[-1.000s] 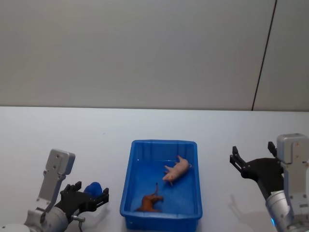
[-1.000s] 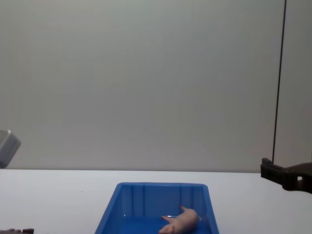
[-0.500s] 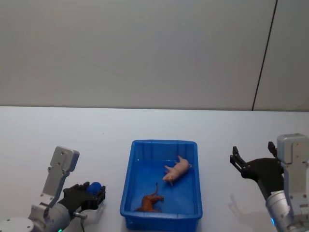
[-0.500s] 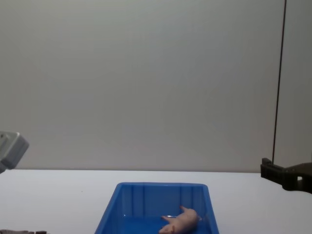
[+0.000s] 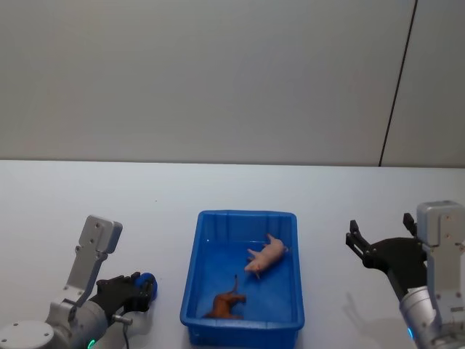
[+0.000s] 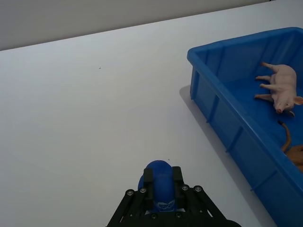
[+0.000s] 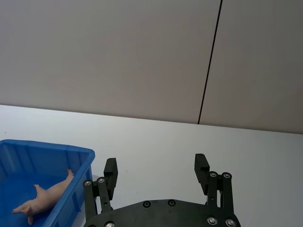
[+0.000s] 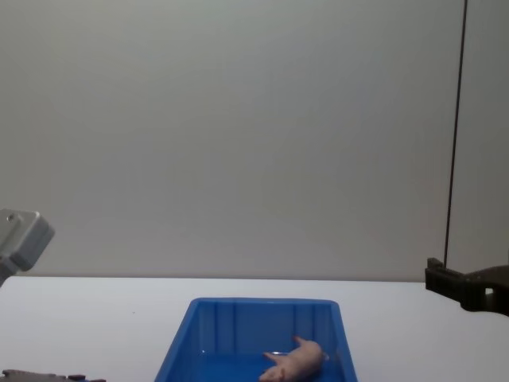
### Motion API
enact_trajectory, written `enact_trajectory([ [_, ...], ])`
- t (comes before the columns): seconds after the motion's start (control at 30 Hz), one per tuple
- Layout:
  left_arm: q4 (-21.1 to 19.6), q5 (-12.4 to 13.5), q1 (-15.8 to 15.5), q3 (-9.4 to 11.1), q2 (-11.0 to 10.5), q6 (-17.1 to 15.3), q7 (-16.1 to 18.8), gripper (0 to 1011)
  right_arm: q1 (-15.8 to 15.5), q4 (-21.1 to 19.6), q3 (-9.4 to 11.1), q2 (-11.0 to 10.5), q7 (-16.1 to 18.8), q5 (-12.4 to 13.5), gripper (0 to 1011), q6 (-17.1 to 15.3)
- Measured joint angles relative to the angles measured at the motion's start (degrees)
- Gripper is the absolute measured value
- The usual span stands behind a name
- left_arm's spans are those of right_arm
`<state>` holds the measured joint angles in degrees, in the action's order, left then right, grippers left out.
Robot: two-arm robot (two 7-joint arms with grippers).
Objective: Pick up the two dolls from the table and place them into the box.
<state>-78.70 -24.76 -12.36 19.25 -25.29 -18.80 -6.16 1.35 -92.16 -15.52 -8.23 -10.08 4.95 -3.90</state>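
Both dolls lie inside the blue box (image 5: 201,247) on the white table (image 5: 109,196). The pale pink pig doll (image 5: 266,256) rests on its side toward the far end, also visible in the left wrist view (image 6: 280,90) and the right wrist view (image 7: 45,196). The reddish-brown doll (image 5: 227,304) lies nearer the front wall. My left gripper (image 5: 142,286) hovers low over the table to the left of the box, shut on a small blue rounded object (image 6: 158,182). My right gripper (image 5: 381,231) hangs right of the box, open and holding nothing (image 7: 156,168).
Bare white tabletop surrounds the box on every side. A plain grey wall (image 5: 218,73) rises behind the table, with a thin dark vertical seam (image 5: 396,80) at the right. The right gripper's finger (image 8: 436,276) juts in at the chest view's right edge.
My left arm has barely moved, its open gripper closing on the blue object. The right arm, box and dolls have not moved.
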Motion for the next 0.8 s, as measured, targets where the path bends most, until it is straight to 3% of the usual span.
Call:
enact_trajectory([
  [0.33,-0.89,0.67,0.15,-0.05,0.08,0.46,0.42,175,0.00,0.00,0.00,0.00,0.00,0.00,1001,0.00],
  [0.8,-6.52,4.22,-0.65,-0.42,-0.20,3.12,-0.92,102,0.00,0.00,0.00,0.00,0.00,0.00,1001,0.00],
])
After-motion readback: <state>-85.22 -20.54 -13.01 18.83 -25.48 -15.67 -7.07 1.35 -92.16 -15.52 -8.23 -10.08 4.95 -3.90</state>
